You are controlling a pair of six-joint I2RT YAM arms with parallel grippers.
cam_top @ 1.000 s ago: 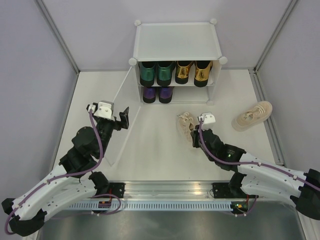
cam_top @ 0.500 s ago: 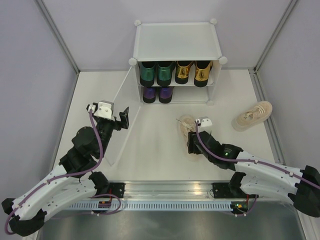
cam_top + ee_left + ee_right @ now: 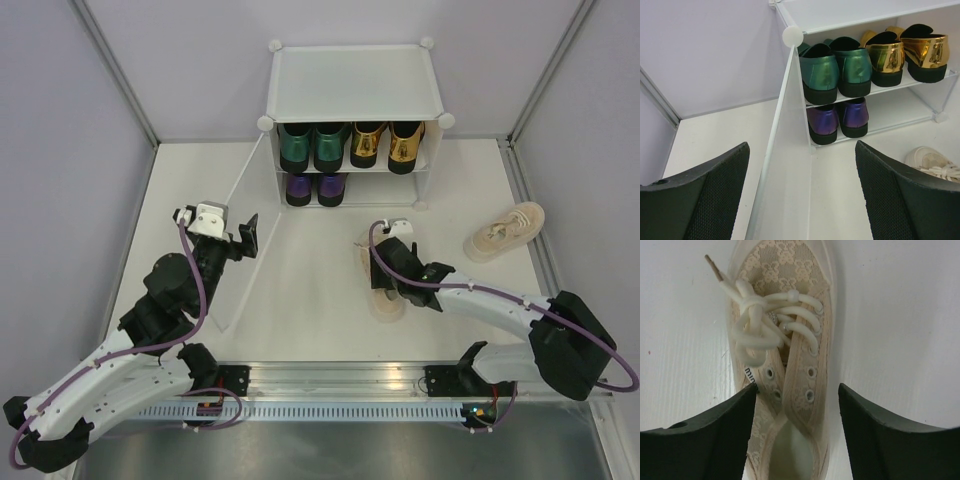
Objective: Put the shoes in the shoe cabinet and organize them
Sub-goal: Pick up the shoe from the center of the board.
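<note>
One beige sneaker (image 3: 785,340) stands on its sole on the white floor, also seen from above as sneaker (image 3: 386,306). My right gripper (image 3: 797,407) is open and straddles its rear half, the left finger against its side and a gap on the right; from above the right gripper (image 3: 384,270) hovers over it. The second beige sneaker (image 3: 505,231) lies at the far right. The shoe cabinet (image 3: 355,85) holds green loafers (image 3: 312,146) and gold loafers (image 3: 388,143) on top, purple shoes (image 3: 317,188) below. My left gripper (image 3: 801,146) is open around the door panel's edge (image 3: 786,175).
The open frosted door panel (image 3: 240,235) runs from the cabinet's left corner toward my left arm. Grey walls close in the white floor on three sides. The lower shelf's right half (image 3: 900,107) holds no shoes.
My right gripper opened and came down around the beige sneaker, which still rests on the floor. The right wrist swung round over it. The left arm has not moved.
</note>
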